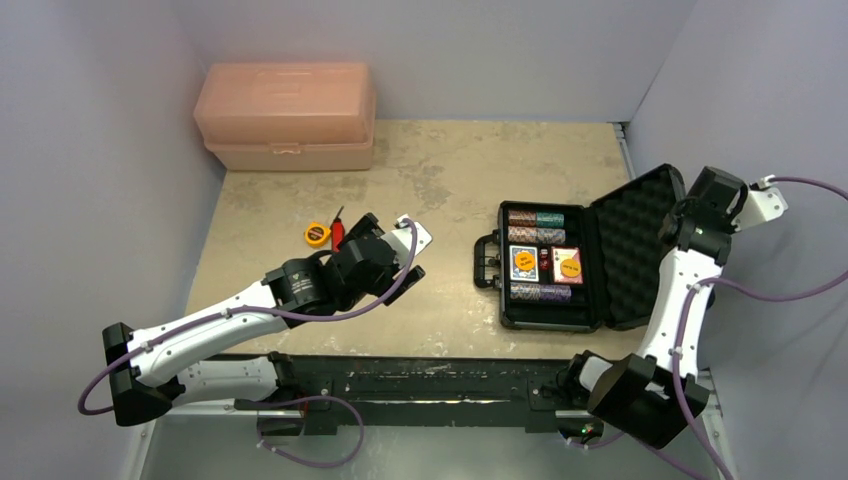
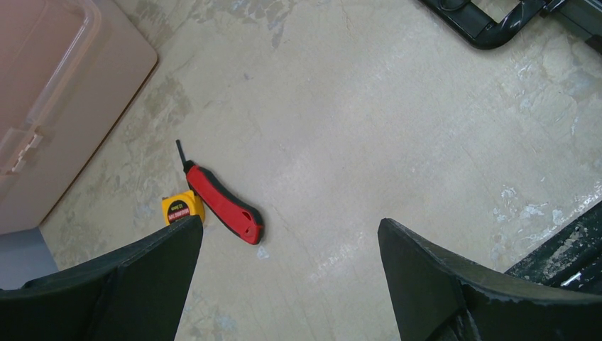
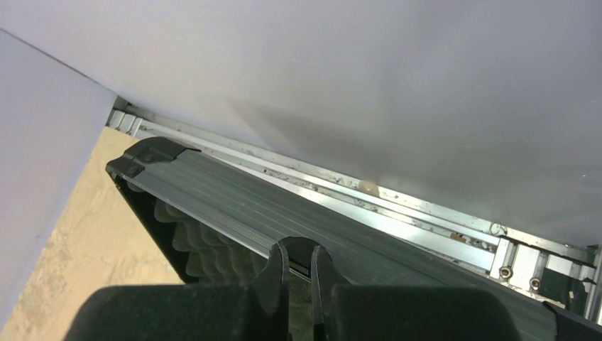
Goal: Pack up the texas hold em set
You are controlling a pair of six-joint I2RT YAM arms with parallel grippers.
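A black rectangular hard case (image 1: pixel 504 290) lies open on the surface toward 3 o'clock, its handle (image 1: pixel 486 260) facing 9 o'clock. The egg-crate foam lid (image 1: pixel 628 250) leans back toward 3 o'clock. Inside sit rows of striped poker chips (image 1: pixel 536 227), and orange discs (image 1: pixel 523 261) rest on the blue and red card decks (image 1: pixel 566 274).

White shells (image 1: pixel 205 333), black joints (image 1: pixel 298 285), purple cables (image 1: pixel 300 318); matte black left hand (image 2: pixel 289 229), right hand (image 3: pixel 299 253).
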